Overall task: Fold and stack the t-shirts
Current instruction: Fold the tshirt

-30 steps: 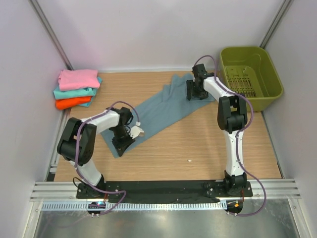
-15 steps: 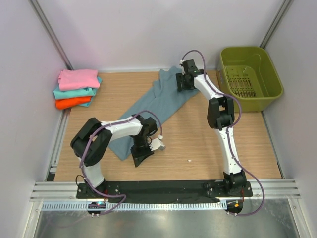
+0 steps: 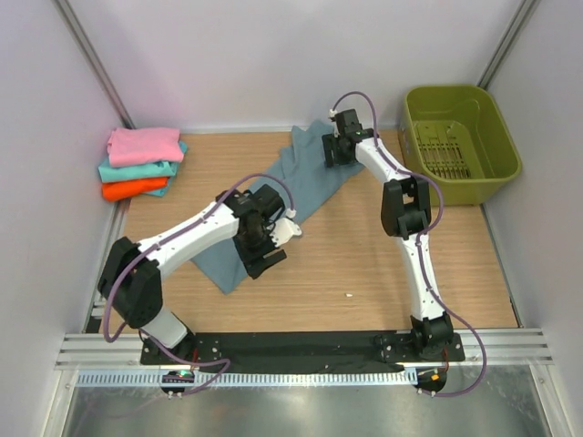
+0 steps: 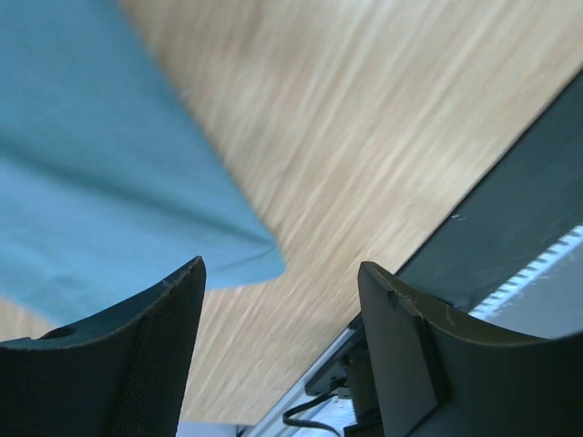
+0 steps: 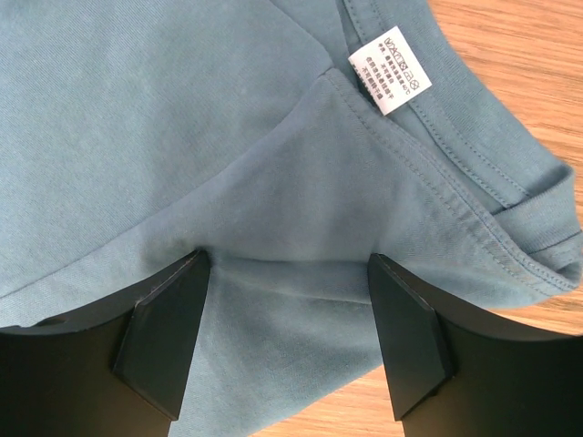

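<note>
A slate blue-grey t-shirt (image 3: 301, 177) lies in a diagonal strip across the wooden table, its collar at the far end. My right gripper (image 3: 332, 153) rests on that collar end. In the right wrist view its jaws (image 5: 287, 300) stand wide apart with their tips pressed on the cloth (image 5: 182, 118), close to the white neck label (image 5: 390, 77). My left gripper (image 3: 262, 259) hangs over the shirt's near end, open and holding nothing (image 4: 282, 300). A corner of the hem (image 4: 100, 173) lies just beyond its fingers. Pink (image 3: 144, 144), teal (image 3: 137, 169) and orange (image 3: 132, 188) t-shirts sit folded in a stack at far left.
An olive-green plastic basket (image 3: 460, 137) stands at the far right corner. A small white speck (image 3: 348, 294) lies on the wood near the front. The black base rail (image 3: 301, 344) runs along the near edge, and walls close in left, right and back.
My left gripper dragged the near hem rightward, then opened, let it go and lifted away. My right gripper pulled the collar end to the left and farther back, then stayed still.
</note>
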Action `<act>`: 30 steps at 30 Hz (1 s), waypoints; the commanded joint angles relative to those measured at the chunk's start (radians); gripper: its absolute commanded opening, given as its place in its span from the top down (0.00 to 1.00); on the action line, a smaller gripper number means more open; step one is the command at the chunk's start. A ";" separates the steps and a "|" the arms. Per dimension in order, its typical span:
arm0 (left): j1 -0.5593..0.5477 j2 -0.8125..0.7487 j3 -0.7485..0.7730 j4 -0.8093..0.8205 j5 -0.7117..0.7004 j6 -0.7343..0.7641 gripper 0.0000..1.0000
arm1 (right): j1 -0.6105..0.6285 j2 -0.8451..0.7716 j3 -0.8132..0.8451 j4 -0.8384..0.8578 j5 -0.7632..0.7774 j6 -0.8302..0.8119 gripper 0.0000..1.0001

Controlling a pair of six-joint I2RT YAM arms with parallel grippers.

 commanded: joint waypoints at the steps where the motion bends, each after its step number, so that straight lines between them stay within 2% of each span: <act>1: 0.077 -0.048 -0.076 -0.020 -0.136 0.036 0.30 | -0.007 -0.061 -0.030 -0.008 0.038 -0.020 0.23; 4: 0.149 -0.053 -0.159 0.047 -0.186 0.096 0.31 | -0.007 -0.061 -0.038 -0.006 0.038 -0.022 0.23; 10: 0.278 0.036 -0.194 0.163 -0.213 0.137 0.30 | -0.007 -0.064 -0.039 -0.009 0.038 -0.018 0.23; 16: 0.289 0.158 -0.175 0.184 -0.168 0.141 0.30 | -0.007 -0.060 -0.039 -0.008 0.037 -0.015 0.23; 19: 0.287 0.249 -0.147 0.135 -0.085 0.145 0.30 | -0.007 -0.055 -0.033 -0.008 0.035 -0.017 0.23; 25: 0.189 0.278 -0.142 0.126 -0.044 0.136 0.30 | -0.005 -0.034 -0.004 -0.006 0.028 -0.022 0.23; 30: -0.002 0.320 -0.121 0.088 0.008 0.111 0.29 | 0.001 -0.006 0.030 0.000 0.023 -0.022 0.23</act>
